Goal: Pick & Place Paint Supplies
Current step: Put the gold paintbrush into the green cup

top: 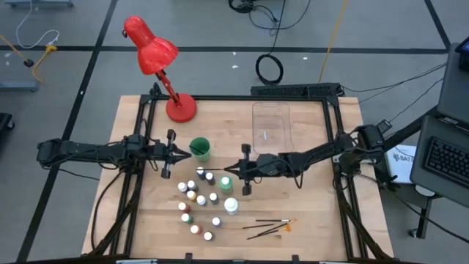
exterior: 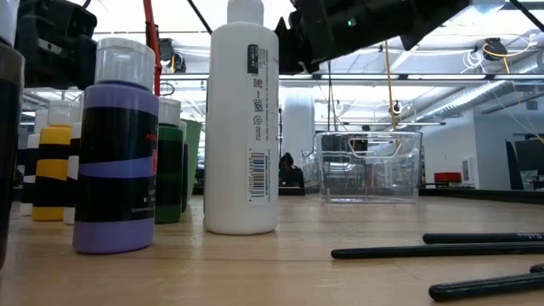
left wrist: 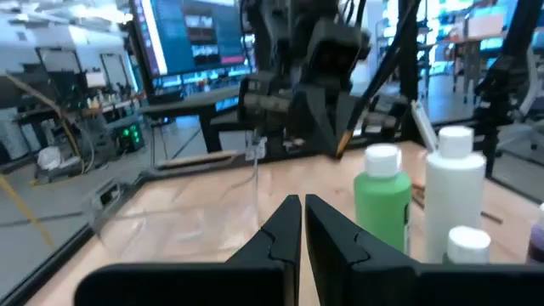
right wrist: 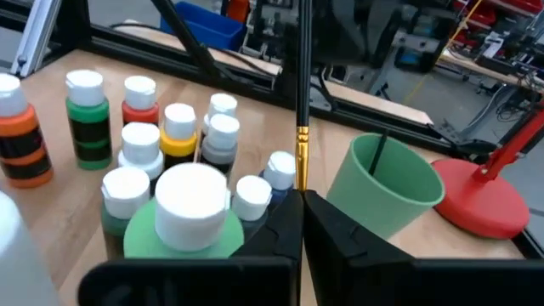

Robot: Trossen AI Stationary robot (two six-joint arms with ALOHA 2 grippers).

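Several tiny white-capped paint bottles (top: 198, 198) stand on the wooden table, with a larger green bottle (top: 226, 182) and a white bottle (top: 231, 206) beside them. Four thin dark paintbrushes (top: 267, 227) lie near the front edge. My right gripper (top: 240, 169) hovers over the green bottle, shut on another paintbrush (right wrist: 301, 93). My left gripper (top: 176, 152) is shut and empty, just left of the green cup (top: 199, 149). A dark stick (right wrist: 378, 149) stands inside the cup. My right gripper pinches the paintbrush between its two fingertips, just past the gold ferrule (right wrist: 300, 144). The long black handle sticks out beyond the fingers toward the cup side. The brush is lifted clear of the table and the bottles.
A clear plastic bin (top: 271, 125) stands at the far middle of the table. A red desk lamp (top: 157, 62) has its base (top: 181, 108) at the far left corner. A black frame runs round the table's edges. In the low view the white bottle (exterior: 242, 119) and a purple bottle (exterior: 115, 161) stand close.
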